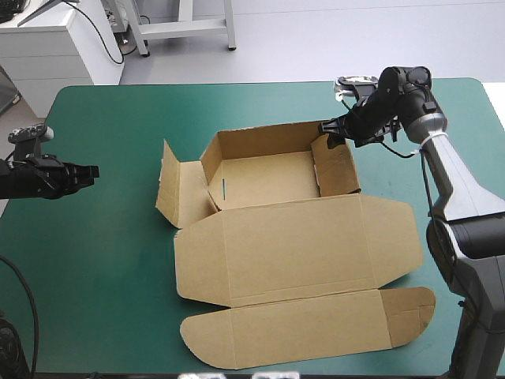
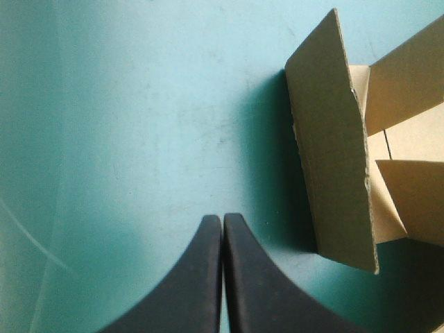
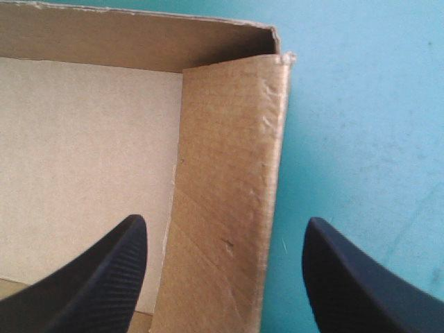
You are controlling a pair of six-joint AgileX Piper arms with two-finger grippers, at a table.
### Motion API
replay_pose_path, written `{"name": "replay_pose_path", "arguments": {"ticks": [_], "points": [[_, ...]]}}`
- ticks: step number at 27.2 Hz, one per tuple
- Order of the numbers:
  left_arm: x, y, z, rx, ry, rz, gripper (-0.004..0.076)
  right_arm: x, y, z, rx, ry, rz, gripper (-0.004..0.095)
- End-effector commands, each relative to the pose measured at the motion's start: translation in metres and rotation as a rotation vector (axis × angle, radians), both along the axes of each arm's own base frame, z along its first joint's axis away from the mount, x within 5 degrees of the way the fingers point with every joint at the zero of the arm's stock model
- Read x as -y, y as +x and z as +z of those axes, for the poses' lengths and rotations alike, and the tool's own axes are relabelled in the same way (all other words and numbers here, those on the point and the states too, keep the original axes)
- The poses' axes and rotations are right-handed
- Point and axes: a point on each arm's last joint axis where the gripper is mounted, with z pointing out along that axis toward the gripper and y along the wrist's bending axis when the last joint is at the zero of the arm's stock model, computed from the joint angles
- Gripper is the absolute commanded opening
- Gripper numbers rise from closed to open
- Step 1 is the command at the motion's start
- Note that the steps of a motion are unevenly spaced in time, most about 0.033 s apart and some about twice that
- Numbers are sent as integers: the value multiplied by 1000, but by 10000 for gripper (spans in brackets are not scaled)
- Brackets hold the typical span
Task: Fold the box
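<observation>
**Item 1. Right tool (image 1: pixel 326 126).** Released, with its black fingers (image 3: pixel 104 270) spread wide. It sits at the far right corner of the box (image 1: pixel 292 245), astride the right side wall (image 3: pixel 225 173). One finger is over the tray floor and the other over bare cover outside. Contact with the board cannot be confirmed.

**Item 2. Left tool (image 2: pixel 223 218).** Clenched to a point and grasping nothing. It is high over the tabletop (image 1: pixel 102 260) near the left edge, well apart from the box, and aimed at the left side panel (image 1: pixel 175 193).

**Item 3. Box.** Brown board at mid-tabletop, formed as an open tray.
- The far wall and the right side wall are raised, and the right one appears doubled over and tucked.
- The left side panel splays outward with its end flap standing, and it is not tucked.
- The lid (image 1: pixel 316 320) lies flat toward the near edge.

**Handling note (judgement).**
- The step in hand looks like seating the right wall.
- The right tool should come straight down astride the doubled board and press along its top fold, so the inner leaf lies flat against the tray floor.
- Any sideways drag would slide the light tray or spring the tuck open.
- The left tool would serve best as a brace against the tray's left corner.
- The splayed left panel is probably the next wall to raise.
</observation>
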Motion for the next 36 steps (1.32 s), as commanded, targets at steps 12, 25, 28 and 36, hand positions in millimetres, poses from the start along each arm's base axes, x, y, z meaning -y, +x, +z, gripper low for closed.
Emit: {"name": "replay_pose_path", "arguments": {"ticks": [12,25,28,36], "points": [[4,-3,21,91,-23,20,-8,2,-28,5,-40,-16,0,609],[4,-3,21,95,-17,15,-8,-23,-20,-27,-77,-194,43,594],[4,-3,22,96,-17,16,-8,-23,-20,-27,-78,-197,43,469],[4,-3,21,96,-15,16,-8,-24,-20,-27,-66,-212,110,-6]]}}
